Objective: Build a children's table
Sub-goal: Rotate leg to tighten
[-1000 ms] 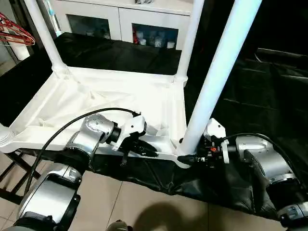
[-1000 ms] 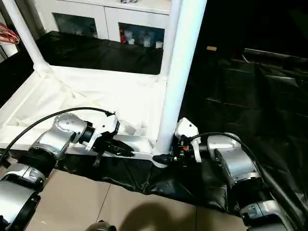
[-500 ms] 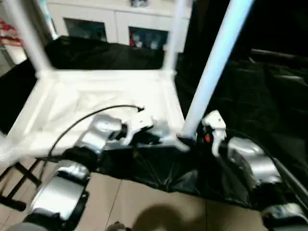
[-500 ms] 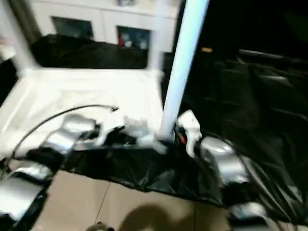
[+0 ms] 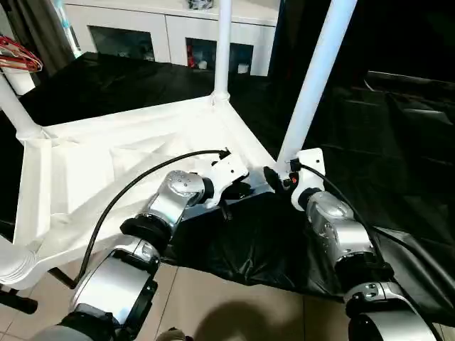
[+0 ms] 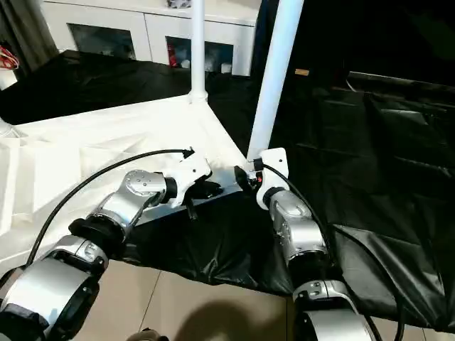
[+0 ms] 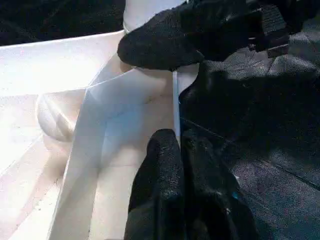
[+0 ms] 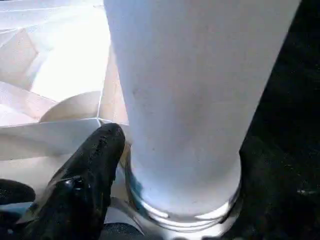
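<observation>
The children's table lies upside down, its ribbed white top (image 5: 128, 156) on black sheeting with its legs pointing up. The nearest leg (image 5: 313, 78) rises from the near right corner socket. My right gripper (image 5: 274, 176) is shut on that leg's base, and one black finger (image 8: 90, 170) presses against the foot of the leg (image 8: 190, 100). My left gripper (image 5: 238, 190) is shut on the table's thin rim (image 7: 175, 95) just beside that corner, its fingers (image 7: 165, 165) pinching the edge. Two more legs (image 5: 222, 50) (image 5: 14, 106) stand at the far and left corners.
A white glass-doored cabinet (image 5: 163, 35) stands behind the table. Black sheeting (image 5: 398, 142) covers the surface to the right and in front. Red hangers (image 5: 18, 57) hang at the far left. Tiled floor (image 5: 213, 305) lies below my arms.
The table has swung round: the held corner moved away from me and the near rim now runs diagonally. Both grippers kept their hold and my arms stretched forward.
</observation>
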`<state>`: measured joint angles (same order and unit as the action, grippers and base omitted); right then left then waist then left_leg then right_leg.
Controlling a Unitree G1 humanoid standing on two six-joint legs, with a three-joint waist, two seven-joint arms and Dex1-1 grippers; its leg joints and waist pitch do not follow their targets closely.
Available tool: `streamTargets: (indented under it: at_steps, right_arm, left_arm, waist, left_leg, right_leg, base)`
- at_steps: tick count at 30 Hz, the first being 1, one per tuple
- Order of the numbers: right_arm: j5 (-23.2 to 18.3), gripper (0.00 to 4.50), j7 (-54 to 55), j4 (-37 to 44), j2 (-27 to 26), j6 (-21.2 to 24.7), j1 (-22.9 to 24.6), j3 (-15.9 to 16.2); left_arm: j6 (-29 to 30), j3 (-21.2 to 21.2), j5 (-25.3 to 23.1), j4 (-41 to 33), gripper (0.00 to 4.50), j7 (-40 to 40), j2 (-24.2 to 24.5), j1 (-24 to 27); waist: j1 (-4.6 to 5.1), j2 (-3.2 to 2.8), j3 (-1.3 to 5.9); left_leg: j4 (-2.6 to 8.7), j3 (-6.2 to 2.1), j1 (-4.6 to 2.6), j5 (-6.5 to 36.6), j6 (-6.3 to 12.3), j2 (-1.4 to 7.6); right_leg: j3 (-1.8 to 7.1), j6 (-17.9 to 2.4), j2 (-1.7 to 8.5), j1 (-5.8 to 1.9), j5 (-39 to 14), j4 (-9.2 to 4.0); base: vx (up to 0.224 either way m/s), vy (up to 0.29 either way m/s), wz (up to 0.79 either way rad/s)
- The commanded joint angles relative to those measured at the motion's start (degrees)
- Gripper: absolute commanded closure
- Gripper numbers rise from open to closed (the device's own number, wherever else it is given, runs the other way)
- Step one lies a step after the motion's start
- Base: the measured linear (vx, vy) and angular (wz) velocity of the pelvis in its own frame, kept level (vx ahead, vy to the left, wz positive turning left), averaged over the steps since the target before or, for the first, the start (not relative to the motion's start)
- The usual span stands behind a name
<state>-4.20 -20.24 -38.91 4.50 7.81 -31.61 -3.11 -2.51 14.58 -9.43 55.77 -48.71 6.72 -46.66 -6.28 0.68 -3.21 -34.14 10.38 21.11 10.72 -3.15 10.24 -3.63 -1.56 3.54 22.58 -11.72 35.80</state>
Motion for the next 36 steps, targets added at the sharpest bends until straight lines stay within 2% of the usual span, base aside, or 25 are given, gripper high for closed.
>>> streamTargets:
  at_steps: [1,4,6,12,16,20,21,26,27,29,31,36]
  right_arm:
    - [0.2,0.52,-10.3,0.5,-0.6,-0.1,0.2,7.1]
    - [0.6,0.39,-17.2,1.4,3.0,-1.4,0.9,9.1]
    - [0.2,0.39,-21.9,2.5,5.2,-1.7,1.5,9.9]
    - [-1.1,0.39,-36.4,6.6,12.1,-3.2,3.5,12.3]
    - [-2.6,0.39,-41.6,8.3,14.2,-2.2,4.0,13.1]
    - [-4.2,0.39,-47.8,11.1,16.5,-0.9,5.1,14.5]
    - [-4.2,0.53,-48.0,11.2,16.5,-0.9,5.1,14.5]
    - [-5.3,1.0,-52.0,14.3,17.6,1.0,6.4,15.8]
    - [-5.3,1.05,-52.4,14.6,17.8,1.2,6.6,15.9]
    - [-5.3,1.1,-52.9,14.8,17.9,1.4,6.8,16.0]
    - [-5.5,1.45,-53.9,15.5,18.2,2.1,7.2,16.3]
    - [-5.8,1.76,-54.2,16.6,18.3,2.8,8.0,16.6]
  left_arm:
    - [-4.2,3.0,0.5,-3.3,4.5,-5.2,-2.0,0.0]
    - [-5.3,3.5,0.9,-4.1,4.5,-8.9,-0.2,0.8]
    - [-5.9,3.5,1.2,-4.4,4.5,-11.1,0.8,1.1]
    - [-7.4,2.3,4.1,-5.1,4.5,-19.4,3.7,1.7]
    - [-7.5,1.9,5.1,-5.3,4.5,-22.5,4.9,1.8]
    - [-6.6,1.3,7.0,-6.4,4.5,-27.4,6.5,1.8]
    - [-6.6,1.3,7.0,-6.4,4.5,-27.5,6.6,1.8]
    - [-7.4,1.5,6.9,-5.8,4.5,-31.0,8.5,1.4]
    - [-7.6,1.6,6.7,-5.5,4.5,-31.3,8.7,1.4]
    - [-7.4,1.6,6.9,-5.5,4.5,-32.1,8.9,1.4]
    - [-6.9,1.6,7.1,-5.7,4.5,-33.4,9.2,1.4]
    - [-6.7,1.6,7.2,-5.7,4.5,-33.9,9.4,1.5]
  waist:
    - [0.07,-0.24,3.8]
    - [0.06,-0.19,3.93]
    - [-0.08,-0.11,3.92]
    - [-0.61,-0.03,3.66]
    - [-0.64,0.24,3.59]
    - [-1.04,0.2,3.85]
    - [-1.19,0.37,3.99]
    - [-1.71,0.18,3.94]
    - [-1.86,-0.02,3.94]
    - [-1.97,-0.06,3.89]
    - [-2.02,-0.15,3.84]
    - [-2.06,0.03,3.93]
  left_leg:
    - [4.18,-1.36,-0.73,8.4,2.56,3.37]
    - [3.93,-1.25,-0.63,6.9,3.73,3.44]
    - [3.84,-1.13,-0.63,6.6,4.42,3.48]
    - [3.94,-1.07,-0.69,9.6,4.22,3.76]
    - [3.94,-1.05,-0.66,9.5,4.28,3.73]
    - [3.74,-1.09,-0.45,7.2,5.31,3.81]
    - [3.6,-1.04,-0.45,6.6,5.68,3.78]
    - [3.55,-1.02,-0.47,6.5,6.07,3.81]
    - [3.63,-1.05,-0.57,6.8,5.76,3.92]
    - [3.7,-1.0,-0.69,7.9,5.02,3.91]
    - [3.79,-1.07,-0.64,8.3,4.43,3.95]
    - [3.77,-1.08,-0.59,7.7,4.26,3.9]
  right_leg:
    - [3.29,-12.9,5.82,-3.19,-3.2,-4.31]
    - [3.25,-14.0,5.79,-3.31,1.4,-3.84]
    - [3.16,-14.6,5.71,-3.37,2.1,-3.76]
    - [3.04,-14.1,5.74,-3.17,-4.3,-4.3]
    - [3.04,-14.1,5.76,-3.05,-5.6,-4.43]
    - [2.95,-14.4,5.77,-3.07,-2.7,-3.93]
    - [2.94,-14.6,5.78,-3.06,-1.6,-3.75]
    - [2.9,-14.6,5.72,-2.88,-1.2,-3.76]
    - [2.89,-14.5,5.79,-2.73,-1.8,-3.79]
    - [2.89,-14.4,5.78,-2.66,-3.1,-3.98]
    - [2.91,-14.2,5.82,-2.74,-4.0,-4.03]
    - [2.88,-14.3,5.84,-2.84,-2.8,-3.9]
  base:
    - [0.0,0.0,0.0]
    - [0.0,0.0,0.0]
    - [0.0,0.0,0.0]
    - [0.0,0.0,0.0]
    - [0.0,0.0,0.0]
    - [0.0,0.0,0.0]
    - [0.0,0.0,0.0]
    - [0.0,0.0,0.0]
    - [0.0,0.0,0.0]
    - [0.0,0.0,0.0]
    - [0.0,0.0,0.0]
    - [0.0,0.0,0.0]
